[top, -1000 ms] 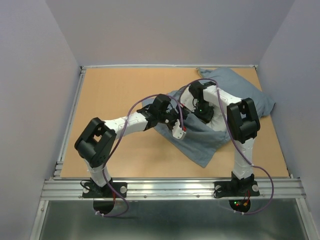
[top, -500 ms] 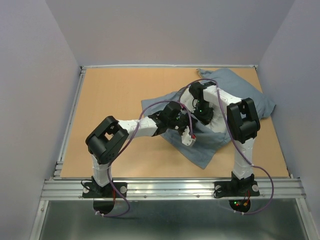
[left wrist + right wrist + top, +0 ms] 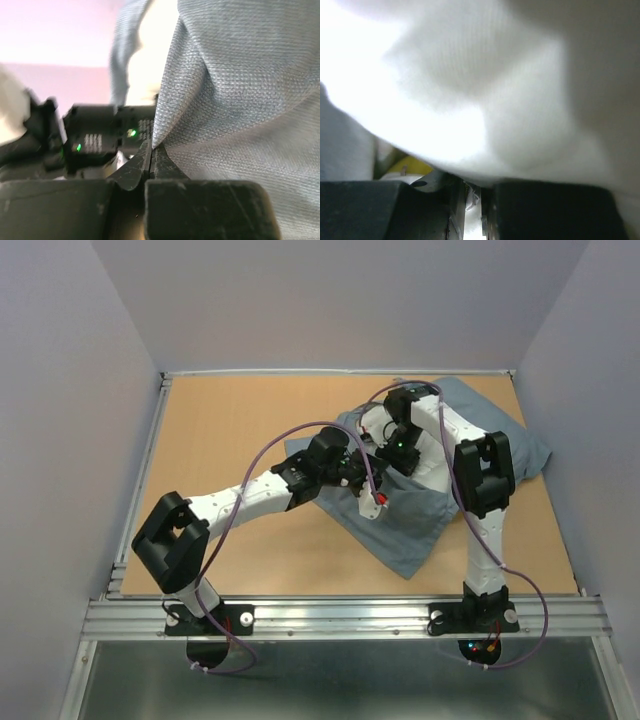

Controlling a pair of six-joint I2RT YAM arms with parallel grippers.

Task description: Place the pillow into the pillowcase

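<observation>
The grey-blue pillowcase (image 3: 420, 525) lies crumpled right of the table's centre, spreading toward the far right corner. My left gripper (image 3: 363, 473) is at its left rim. In the left wrist view this gripper (image 3: 152, 150) is shut on a fold of the pillowcase (image 3: 235, 100), which rises from the closed jaws. The white pillow (image 3: 432, 472) shows only as a patch between the arms. My right gripper (image 3: 388, 452) is beside the left one. In the right wrist view that gripper (image 3: 475, 197) is shut on the pillow (image 3: 485, 90), which fills the view. A yellow strip (image 3: 412, 165) shows low on the left.
The wooden table (image 3: 230, 440) has a raised rim on its left and far sides. An aluminium rail (image 3: 340, 615) runs along the near edge. Grey-purple walls close in on three sides. The right arm's black wrist body (image 3: 100, 140) with green lights sits just left of the pinched fold.
My left gripper has shut on the pillowcase's rim, and its arm has risen higher over the table. The right gripper has shifted slightly to the left with the pillow.
</observation>
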